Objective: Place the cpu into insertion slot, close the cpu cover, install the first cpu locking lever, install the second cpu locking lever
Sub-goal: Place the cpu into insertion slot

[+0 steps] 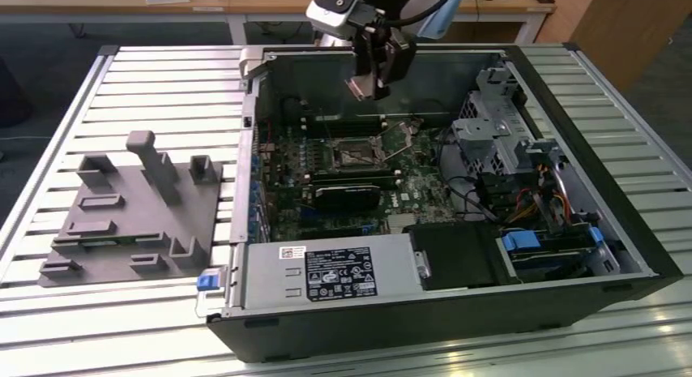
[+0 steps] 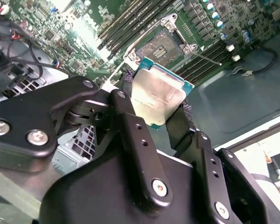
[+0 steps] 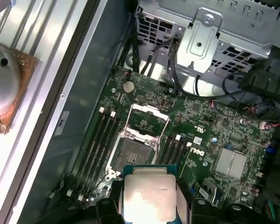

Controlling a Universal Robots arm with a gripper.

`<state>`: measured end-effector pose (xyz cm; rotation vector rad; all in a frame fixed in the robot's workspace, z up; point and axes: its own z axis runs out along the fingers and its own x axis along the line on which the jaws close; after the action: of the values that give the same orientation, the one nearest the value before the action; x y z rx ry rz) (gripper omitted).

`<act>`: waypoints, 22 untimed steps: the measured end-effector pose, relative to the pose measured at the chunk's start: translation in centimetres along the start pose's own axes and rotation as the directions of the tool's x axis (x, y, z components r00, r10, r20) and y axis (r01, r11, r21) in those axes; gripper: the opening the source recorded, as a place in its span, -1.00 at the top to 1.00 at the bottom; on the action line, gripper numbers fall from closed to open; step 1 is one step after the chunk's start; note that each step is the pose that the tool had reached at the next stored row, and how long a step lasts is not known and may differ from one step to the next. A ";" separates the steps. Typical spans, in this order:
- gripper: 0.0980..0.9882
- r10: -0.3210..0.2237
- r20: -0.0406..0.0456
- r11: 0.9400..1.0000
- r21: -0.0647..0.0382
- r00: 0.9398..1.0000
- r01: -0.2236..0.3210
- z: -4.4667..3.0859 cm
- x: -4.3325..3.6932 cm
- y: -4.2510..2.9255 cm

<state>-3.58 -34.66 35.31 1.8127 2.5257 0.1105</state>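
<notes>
Arm points down into the open computer case (image 1: pixel 324 332), gripper (image 1: pixel 370 83) pinching the cpu (image 3: pixel 149 196) by its edges, above the uncovered insertion slot (image 3: pixel 133 151)

text: Dell logo on the motherboard | power supply label (image 1: pixel 337 274) — print too small | other motherboard (image 3: pixel 210 126) markings — unreadable

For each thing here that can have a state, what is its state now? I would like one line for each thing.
cpu: held by the gripper, not yet in the insertion slot.
gripper: shut on the cpu.
insertion slot: empty and uncovered.
cpu cover: swung open, off the slot.
computer case: side open, inside exposed.
</notes>
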 end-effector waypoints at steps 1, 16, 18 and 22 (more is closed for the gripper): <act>0.01 0.008 0.001 1.000 0.000 1.000 -0.008 0.07 0.00 -0.01; 0.01 0.176 0.023 0.984 0.000 0.984 -0.176 1.31 0.01 -0.17; 0.01 0.185 0.031 0.983 0.001 0.982 -0.185 1.47 0.06 -0.16; 0.01 0.200 0.036 0.980 0.000 0.979 -0.200 1.84 0.42 -0.06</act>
<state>-3.65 -34.21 33.47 2.0465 2.3163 0.0772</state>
